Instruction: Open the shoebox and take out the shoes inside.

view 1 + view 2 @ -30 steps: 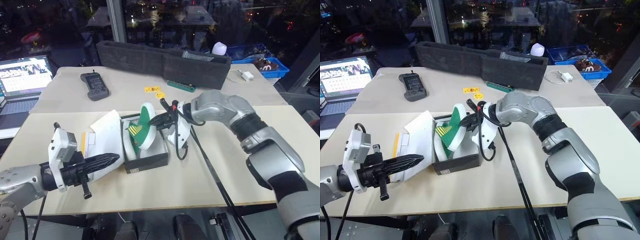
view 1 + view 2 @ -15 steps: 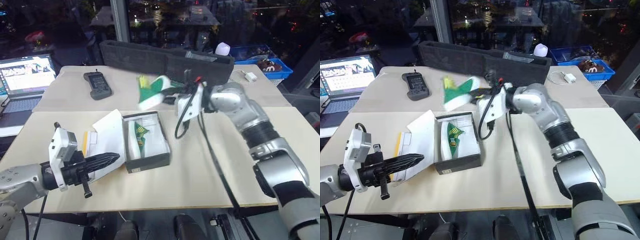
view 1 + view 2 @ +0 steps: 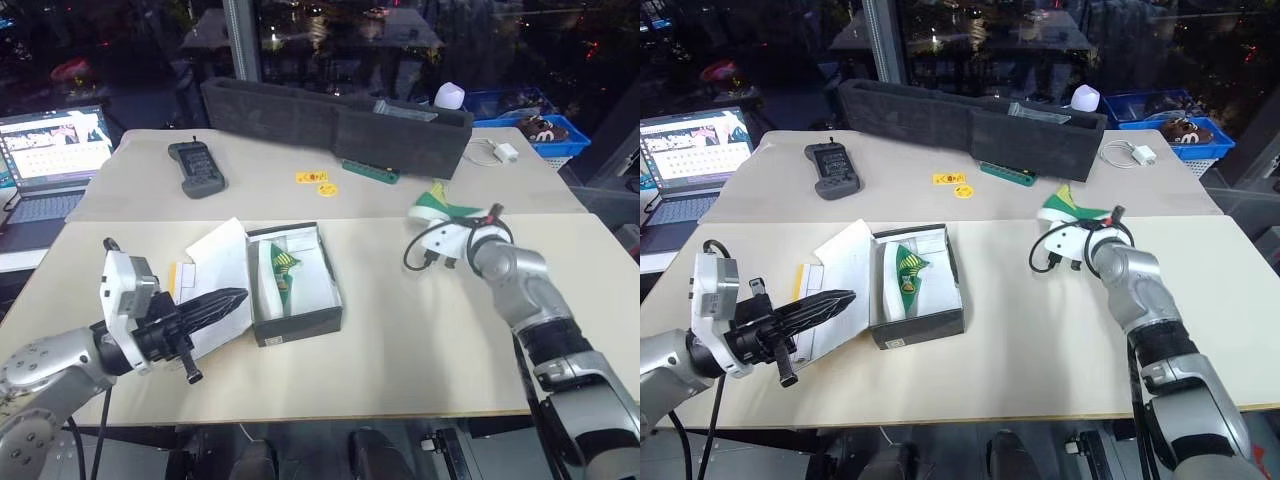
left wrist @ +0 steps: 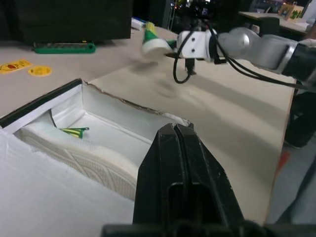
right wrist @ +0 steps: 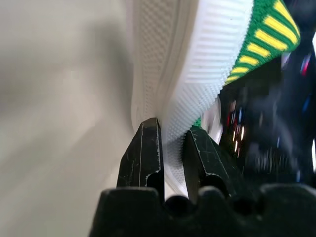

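- From the head views: the shoebox (image 3: pixel 295 285) sits open on the near bench (image 3: pixel 420 340), its lid folded back toward the robot's left, white inside showing. One green shoe (image 3: pixel 283 272) lies inside it, toward the left wall.
- The right gripper (image 3: pixel 452 222) is out to the right of the box, well apart from it, its jaws clamped on the other green shoe (image 3: pixel 432 203), which hangs tilted just above the bench top.
- The left gripper (image 3: pixel 222 302) hovers near the box's left side over the white lid flap, jaws pressed together and holding nothing.
- On the far bench: a long black foam tray (image 3: pixel 335 122), a dark handheld controller (image 3: pixel 196 168), yellow stickers (image 3: pixel 313 181) and a laptop (image 3: pixel 50 150) at the left edge.
- Left wrist view: the shut black fingers (image 4: pixel 185 187) point over the box's torn cardboard edge; the whitish sole of the boxed shoe shows inside, and the right arm with its shoe is beyond.
- Right wrist view: the two fingers (image 5: pixel 145 153) pinch the ribbed whitish sole of the held shoe, green-and-yellow striped upper to one side.
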Robot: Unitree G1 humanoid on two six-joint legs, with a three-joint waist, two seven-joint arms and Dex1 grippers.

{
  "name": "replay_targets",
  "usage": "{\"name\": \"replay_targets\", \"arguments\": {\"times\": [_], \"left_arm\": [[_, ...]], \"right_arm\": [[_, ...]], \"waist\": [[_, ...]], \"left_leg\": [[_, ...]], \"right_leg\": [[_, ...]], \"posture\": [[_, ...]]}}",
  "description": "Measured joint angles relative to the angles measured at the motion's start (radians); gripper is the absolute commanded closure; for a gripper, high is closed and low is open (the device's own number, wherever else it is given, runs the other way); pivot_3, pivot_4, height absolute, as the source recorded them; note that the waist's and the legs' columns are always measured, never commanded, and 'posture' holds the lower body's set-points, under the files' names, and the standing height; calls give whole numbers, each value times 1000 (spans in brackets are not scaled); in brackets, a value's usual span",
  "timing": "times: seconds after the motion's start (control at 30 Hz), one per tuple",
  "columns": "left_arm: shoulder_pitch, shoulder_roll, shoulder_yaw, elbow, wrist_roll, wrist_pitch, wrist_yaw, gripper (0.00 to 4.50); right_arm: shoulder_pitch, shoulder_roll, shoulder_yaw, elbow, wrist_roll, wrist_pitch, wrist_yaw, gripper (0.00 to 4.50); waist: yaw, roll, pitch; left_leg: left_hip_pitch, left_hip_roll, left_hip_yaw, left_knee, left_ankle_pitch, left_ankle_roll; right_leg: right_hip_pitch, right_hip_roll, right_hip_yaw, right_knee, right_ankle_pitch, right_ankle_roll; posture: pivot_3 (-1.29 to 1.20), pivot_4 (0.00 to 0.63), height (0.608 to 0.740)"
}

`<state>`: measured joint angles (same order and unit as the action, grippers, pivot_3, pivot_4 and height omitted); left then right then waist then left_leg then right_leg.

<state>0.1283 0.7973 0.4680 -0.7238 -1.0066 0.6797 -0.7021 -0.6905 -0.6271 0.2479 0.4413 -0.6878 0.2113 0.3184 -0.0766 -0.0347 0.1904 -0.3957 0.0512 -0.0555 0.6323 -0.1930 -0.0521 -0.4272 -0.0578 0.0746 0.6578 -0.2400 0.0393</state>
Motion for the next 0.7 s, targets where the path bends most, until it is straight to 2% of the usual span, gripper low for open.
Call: {"name": "replay_targets", "arguments": {"times": [0.2,0.27,0.47,0.57,0.7], "left_arm": [[4,-1,-15,-7,7,-3,1,4500],[4,-1,-15,-7,9,-3,1,4500],[1,-1,-17,-7,9,-3,2,4500],[-1,-1,-18,-7,9,-3,2,4500],[-4,0,-19,-6,9,-3,1,4500]], "right_arm": [[2,27,20,1,-37,105,-21,4274],[2,53,24,-7,-36,136,8,3291],[41,80,18,-111,29,196,141,1440],[46,68,9,-170,52,228,205,349],[57,56,-12,-253,112,288,311,349]], "waist": [[7,0,0],[7,-1,0],[3,-1,-1],[2,-2,-1],[5,-2,-1]], "left_leg": [[0,0,0,3,0,0],[0,0,0,4,0,0],[1,0,0,4,0,0],[2,0,0,5,0,0],[2,0,0,5,0,0]], "right_leg": [[2,0,0,-1,0,0],[3,0,0,-1,0,0],[4,0,0,-1,1,2],[5,0,0,-1,1,0],[4,0,0,-1,0,0]], "posture": [[0,150,715],[0,150,715],[0,150,715],[0,150,715],[0,150,715]]}}
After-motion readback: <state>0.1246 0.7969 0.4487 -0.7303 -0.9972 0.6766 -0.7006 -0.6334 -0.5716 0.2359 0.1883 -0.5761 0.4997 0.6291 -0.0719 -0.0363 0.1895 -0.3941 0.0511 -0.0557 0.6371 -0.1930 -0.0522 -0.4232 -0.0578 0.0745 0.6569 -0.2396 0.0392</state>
